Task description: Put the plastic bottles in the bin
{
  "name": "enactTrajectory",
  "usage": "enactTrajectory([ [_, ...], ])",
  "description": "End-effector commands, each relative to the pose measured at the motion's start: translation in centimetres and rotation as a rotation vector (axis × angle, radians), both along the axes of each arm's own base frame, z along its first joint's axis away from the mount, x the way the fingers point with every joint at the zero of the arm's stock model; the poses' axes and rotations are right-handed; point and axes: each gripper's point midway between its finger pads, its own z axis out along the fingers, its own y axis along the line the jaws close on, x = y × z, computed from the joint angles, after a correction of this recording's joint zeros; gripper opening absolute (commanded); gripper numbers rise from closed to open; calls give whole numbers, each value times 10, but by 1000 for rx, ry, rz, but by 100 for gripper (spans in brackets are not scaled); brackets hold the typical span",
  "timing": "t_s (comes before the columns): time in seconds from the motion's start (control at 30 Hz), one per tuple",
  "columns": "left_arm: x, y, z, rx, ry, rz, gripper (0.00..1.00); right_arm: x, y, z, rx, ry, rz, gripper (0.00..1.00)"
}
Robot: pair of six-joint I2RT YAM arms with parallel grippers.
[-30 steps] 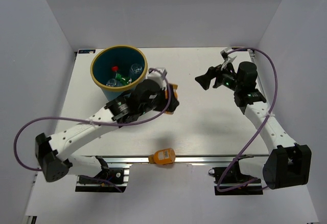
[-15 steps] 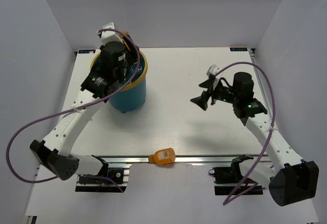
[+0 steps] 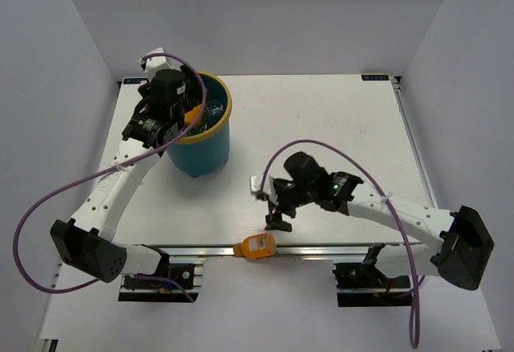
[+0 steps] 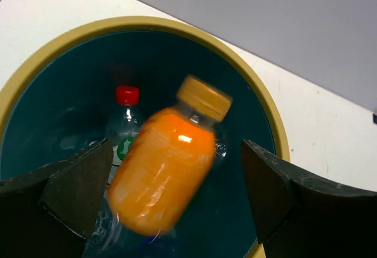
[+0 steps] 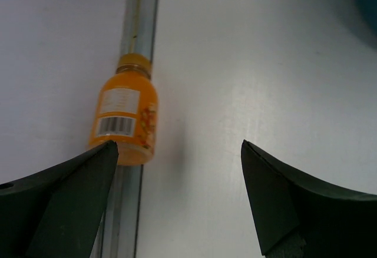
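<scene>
The teal bin [image 3: 206, 148] with a yellow rim stands at the back left. My left gripper [image 3: 181, 116] hangs open over it. In the left wrist view a stubby orange bottle [image 4: 165, 175] is blurred, loose between the wide-apart fingers of the left gripper [image 4: 175, 152], inside the bin's rim [image 4: 259, 112]. A clear bottle with a red cap [image 4: 126, 96] lies in the bin beneath it. A second orange bottle [image 3: 255, 246] lies on the metal rail at the table's front edge. My right gripper [image 3: 278, 212] is open just behind it; in the right wrist view [image 5: 179, 146] that bottle [image 5: 125, 119] is by the left finger.
The metal rail [image 5: 141, 10] runs along the table's front edge under the orange bottle. White walls close in the table on the left, back and right. The left arm's purple cable [image 3: 36, 207] loops out to the left.
My left arm swung from mid-table up over the bin and let the orange bottle go. My right arm moved from back right down to the front edge beside the other orange bottle.
</scene>
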Motion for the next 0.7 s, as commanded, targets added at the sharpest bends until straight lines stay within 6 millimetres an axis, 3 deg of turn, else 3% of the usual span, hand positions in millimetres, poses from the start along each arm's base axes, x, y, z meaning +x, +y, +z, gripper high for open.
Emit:
enactTrajectory([
  [0.0, -8, 2, 24, 1, -54, -29, 98, -20, 18, 8, -55, -67, 65, 89],
  [0.17, -11, 10, 59, 30, -109, -24, 98, -41, 30, -8, -134, -36, 105, 89],
  [0.2, -13, 14, 78, 27, -141, -8, 98, -43, 30, -19, -178, -30, 101, 89],
  [0.27, -15, 26, 88, 58, -146, 32, 98, -42, 33, -25, -217, -11, 84, 89],
  [0.37, -22, 44, 103, 107, -165, 64, 98, -45, 31, -49, -302, 22, 83, 89],
  [0.4, -27, 60, 108, 117, -174, 104, 98, -51, 31, -57, -309, 46, 118, 89],
  [0.47, -31, 85, 99, 113, -152, 186, 98, -51, 38, -67, -313, 60, 119, 89],
  [0.5, -38, 109, 99, 106, -150, 244, 98, -52, 37, -71, -331, 70, 120, 90],
  [0.53, -41, 118, 83, 96, -116, 267, 98, -53, 34, -75, -353, 76, 115, 89],
  [0.63, -63, 145, 71, 78, -111, 349, 98, -57, 27, -93, -399, 117, 100, 89],
  [0.67, -65, 149, 51, 64, -78, 378, 98, -61, 27, -98, -398, 138, 109, 89],
])
